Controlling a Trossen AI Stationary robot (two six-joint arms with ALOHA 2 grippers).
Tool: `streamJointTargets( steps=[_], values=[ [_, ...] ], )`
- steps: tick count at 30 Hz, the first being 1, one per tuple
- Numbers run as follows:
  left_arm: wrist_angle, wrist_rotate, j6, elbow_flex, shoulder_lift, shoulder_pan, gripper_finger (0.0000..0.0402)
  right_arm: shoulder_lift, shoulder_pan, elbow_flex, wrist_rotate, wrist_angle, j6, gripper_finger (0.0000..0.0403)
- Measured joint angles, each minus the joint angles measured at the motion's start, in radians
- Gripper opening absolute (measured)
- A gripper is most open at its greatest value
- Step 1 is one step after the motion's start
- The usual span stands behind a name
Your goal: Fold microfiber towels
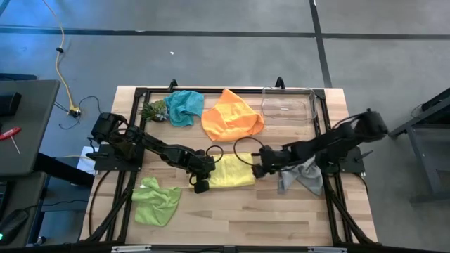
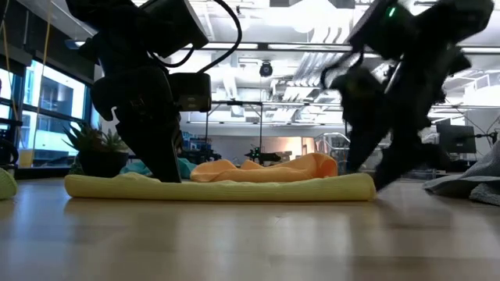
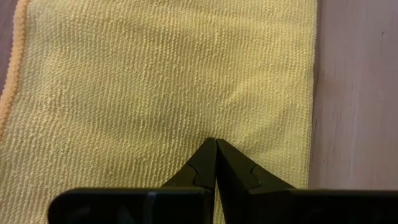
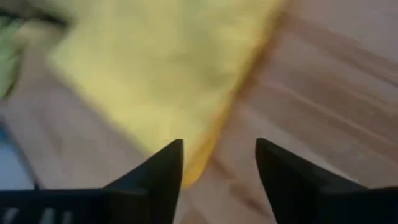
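**Jaws at both ends of yellow towel**

While pressed shut on the yellow towel (image 3: pixel 155 81), left gripper (image 3: pixel 216 144) holds nothing. Right gripper (image 4: pixel 219 163) parted over the towel's edge, nothing between its jaws. Folded flat on the table (image 1: pixel 246 211). Seen from above and low down: grey towel (image 1: pixel 302 176) beside right gripper.

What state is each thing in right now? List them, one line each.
yellow towel: folded flat, mid-table
left claw: shut, tips pressing on the yellow towel
right claw: open, at the yellow towel's edge, holding nothing
orange towel: crumpled, unfolded
teal towel: bunched
lime green towel: crumpled
grey towel: rumpled, under the right arm
clear bin: upright, looks empty
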Motion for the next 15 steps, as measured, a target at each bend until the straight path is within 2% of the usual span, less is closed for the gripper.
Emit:
streamJointTargets(
  steps=[6,15],
  values=[
    [-0.002,0.001,0.0,0.0,0.0,0.0,0.0,0.081,-0.013,0.009,0.009,0.131,0.095,0.0226],
    [-0.004,0.001,0.003,0.0,-0.001,0.0,0.0,0.133,-0.017,0.034,0.047,0.16,0.147,0.0226]
  ],
)
